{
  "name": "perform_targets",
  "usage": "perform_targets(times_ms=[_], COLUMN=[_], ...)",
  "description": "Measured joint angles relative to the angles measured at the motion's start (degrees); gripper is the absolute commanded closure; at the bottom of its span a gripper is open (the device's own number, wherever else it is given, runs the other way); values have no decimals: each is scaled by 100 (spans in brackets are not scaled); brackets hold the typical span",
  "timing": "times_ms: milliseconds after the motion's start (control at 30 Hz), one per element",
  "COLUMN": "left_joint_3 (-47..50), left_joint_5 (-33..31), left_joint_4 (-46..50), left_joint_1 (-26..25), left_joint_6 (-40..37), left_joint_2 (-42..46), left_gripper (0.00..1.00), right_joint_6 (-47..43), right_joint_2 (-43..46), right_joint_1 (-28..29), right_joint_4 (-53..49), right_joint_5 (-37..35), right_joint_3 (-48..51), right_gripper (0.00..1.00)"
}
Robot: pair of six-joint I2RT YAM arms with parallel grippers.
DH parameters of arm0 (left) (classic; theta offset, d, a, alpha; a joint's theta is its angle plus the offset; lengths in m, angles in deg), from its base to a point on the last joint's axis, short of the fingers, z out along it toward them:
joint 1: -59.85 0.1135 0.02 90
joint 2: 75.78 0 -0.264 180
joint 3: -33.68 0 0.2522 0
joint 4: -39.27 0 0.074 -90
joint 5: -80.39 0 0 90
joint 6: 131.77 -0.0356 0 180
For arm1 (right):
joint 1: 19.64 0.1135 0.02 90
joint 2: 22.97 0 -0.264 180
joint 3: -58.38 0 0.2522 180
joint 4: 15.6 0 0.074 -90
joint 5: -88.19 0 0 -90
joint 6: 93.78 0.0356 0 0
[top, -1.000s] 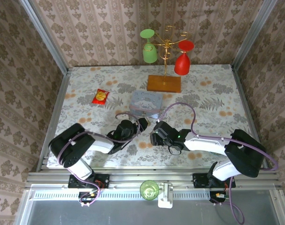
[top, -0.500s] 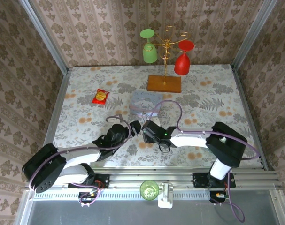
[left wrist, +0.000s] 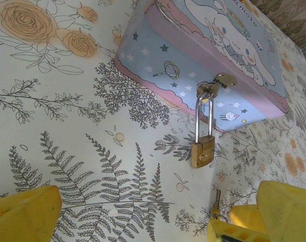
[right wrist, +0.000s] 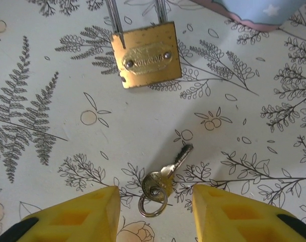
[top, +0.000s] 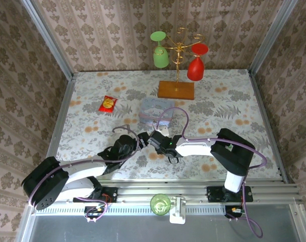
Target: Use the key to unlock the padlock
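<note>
My right gripper [top: 157,139] has slid in closer to the pale blue tin [top: 151,107] over the last second, and my left arm has folded low. The padlock [left wrist: 202,153] hangs from the hasp [left wrist: 221,80] on the tin's front, its brass body lying on the table [top: 218,116] just off the tin. The key [right wrist: 165,174] lies past the padlock, away from the tin, between my right fingers [right wrist: 87,214], which stand apart and touch nothing. My left gripper [left wrist: 142,217] faces the tin's front, jaws spread wide and empty.
</note>
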Motion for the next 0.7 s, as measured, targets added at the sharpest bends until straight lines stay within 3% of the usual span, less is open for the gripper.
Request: perform_targets(times_ms=[67, 367, 700], left_joint_3=[0, 2, 4], left_joint_5=[0, 20, 70], left_joint_4=[-22, -221, -258], left_joint_1=[0, 0, -48], left_joint_6=[0, 4, 2], left_joint_2=[-35, -249, -264], left_gripper=[0, 0, 0], right_joint_6=[-13, -4, -48], right_joint_2=[-24, -28, 131], right_joint_1=[0, 24, -39], right_joint_4=[-4, 205, 584], right_joint_5=[0, -61, -22], right_joint_3=[17, 127, 407], right_gripper=[73, 70, 97])
